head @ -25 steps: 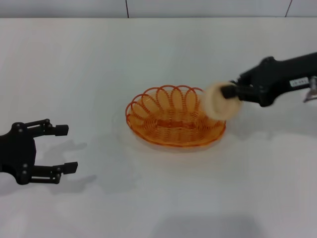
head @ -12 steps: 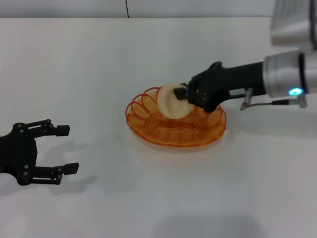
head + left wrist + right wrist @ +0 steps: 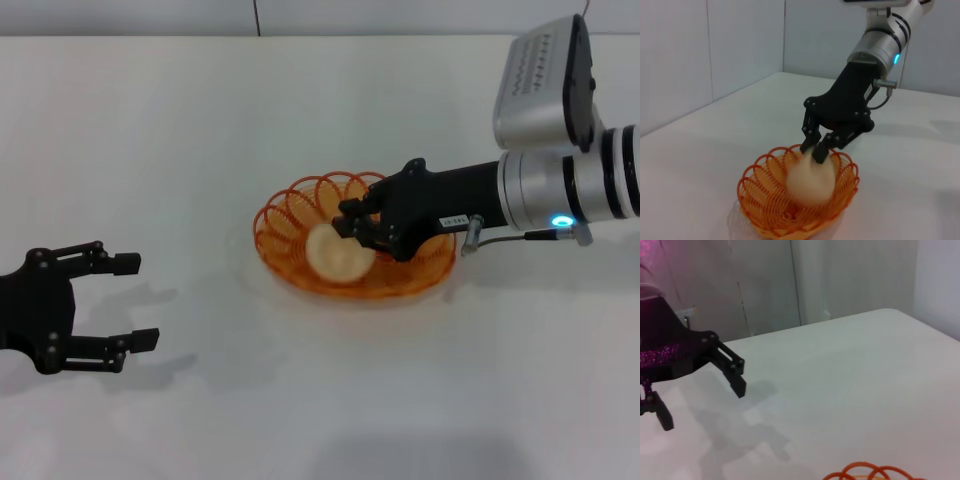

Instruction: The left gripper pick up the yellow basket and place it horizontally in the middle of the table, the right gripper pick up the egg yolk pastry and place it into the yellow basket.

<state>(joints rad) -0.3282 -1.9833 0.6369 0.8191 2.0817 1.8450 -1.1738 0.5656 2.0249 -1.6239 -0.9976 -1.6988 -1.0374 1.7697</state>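
A: Right gripper point(image 3: 347, 224) first. It's just let go of the egg yolk pastry point(image 3: 337, 253), reaching in over the yellow basket point(image 3: 290, 215) from the robot's right. Do we call it released?

B: Yes, just now. In the left wrist view the fingertips point(image 3: 819, 154) sit on the pastry's upper side, jaws narrow but opening, so we log it as releasing. The pastry looks low inside the basket, tipped on edge toward the basket's left half. We can't tell if it touches the wire floor.

A: Basket position?

B: Lying flat, long axis across, around the middle of the table point(image 3: 150, 130). That part of the task reads as done.

A: Left gripper point(image 3: 130, 300)?

B: Parked near the table's left edge, well apart from the basket, fingers spread wide, nothing in them. The right wrist view shows it too point(image 3: 700, 382), same spread.

A: So what do we note for doing the drop well?

B: We'd say lower until the pastry rests on the wire, then open the jaws just enough to free it. Lift straight up after, so the fingers don't catch the looped rim point(image 3: 850, 170) or drag the basket. It's tilted, so it may roll now it's let go; better it settles toward the basket's centre.
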